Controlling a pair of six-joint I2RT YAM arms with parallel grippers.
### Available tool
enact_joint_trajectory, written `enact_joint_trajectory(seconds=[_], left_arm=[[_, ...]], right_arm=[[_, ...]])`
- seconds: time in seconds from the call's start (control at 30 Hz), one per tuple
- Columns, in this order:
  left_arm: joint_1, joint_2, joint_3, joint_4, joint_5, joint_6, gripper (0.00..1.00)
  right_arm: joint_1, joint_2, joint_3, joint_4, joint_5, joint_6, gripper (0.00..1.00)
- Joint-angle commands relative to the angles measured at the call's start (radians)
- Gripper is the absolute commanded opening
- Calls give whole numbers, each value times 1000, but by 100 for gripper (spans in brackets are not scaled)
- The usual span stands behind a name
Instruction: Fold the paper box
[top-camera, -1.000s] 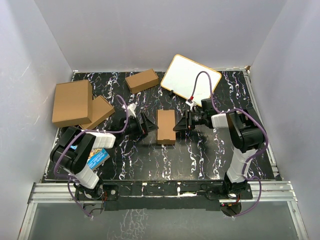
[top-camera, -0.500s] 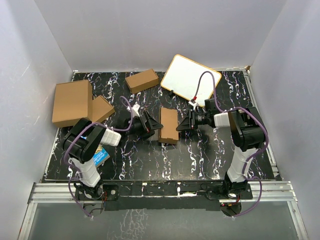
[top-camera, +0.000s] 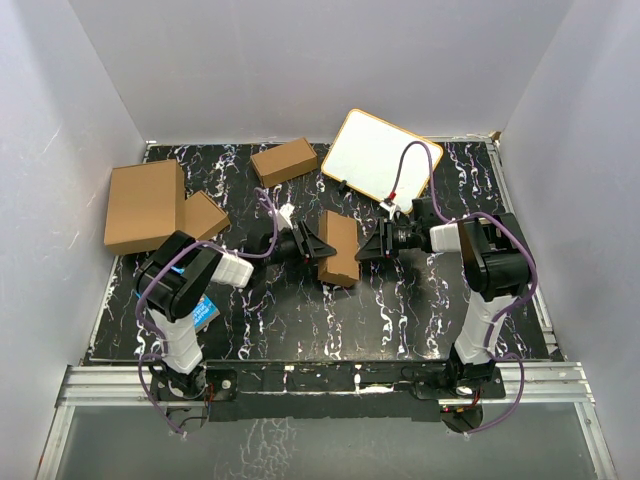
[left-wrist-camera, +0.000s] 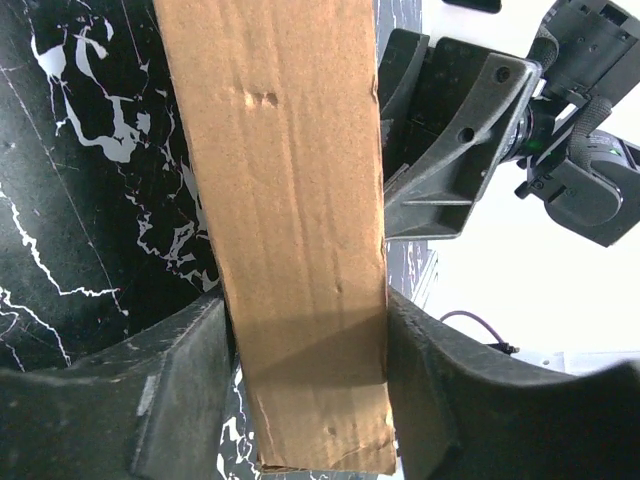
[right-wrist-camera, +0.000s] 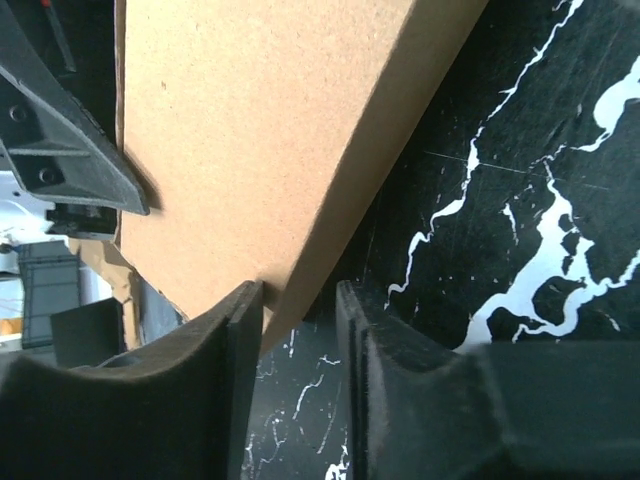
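The paper box (top-camera: 341, 247), a plain brown closed cardboard piece, sits mid-table, skewed, between both arms. My left gripper (top-camera: 318, 245) comes in from the left and is shut on it. In the left wrist view the box (left-wrist-camera: 290, 200) fills the gap, and both fingers (left-wrist-camera: 190, 370) press its long sides at the left gripper (left-wrist-camera: 305, 325). My right gripper (top-camera: 370, 245) holds the opposite side. In the right wrist view a corner edge of the box (right-wrist-camera: 260, 130) is pinched between the jaws of the right gripper (right-wrist-camera: 300, 300), and the box is still on the table.
A bigger brown carton (top-camera: 145, 205) and a flat brown box (top-camera: 205, 220) lie at the left. A small brown box (top-camera: 284, 161) is at the back. The white board (top-camera: 375, 155) leans at the back right. A blue packet (top-camera: 200, 312) lies by the left arm. White walls surround the black marbled table (top-camera: 400, 310).
My left gripper moved right to the box and closed on its left side. The box shifted slightly right and turned a little. The right gripper kept its hold.
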Motion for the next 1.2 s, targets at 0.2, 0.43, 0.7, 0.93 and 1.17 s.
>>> enact_joint_trajectory(seconds=[0.2, 0.43, 0.7, 0.93, 1.17], left_arm=[[8, -136, 117, -376, -65, 261, 36], [32, -230, 334, -943, -227, 663, 30], [-15, -169, 648, -1439, -572, 1045, 33], [-100, -39, 779, -1534, -636, 1112, 80], [-117, -165, 781, -1460, -486, 1038, 97]], right_arm=[[-38, -91, 82, -116, -7, -182, 66], [-87, -211, 69, -120, -20, -218, 68], [-106, -227, 66, -118, -36, -220, 68], [-106, -232, 68, -132, -34, -248, 68], [-104, -243, 87, -206, -65, -368, 68]])
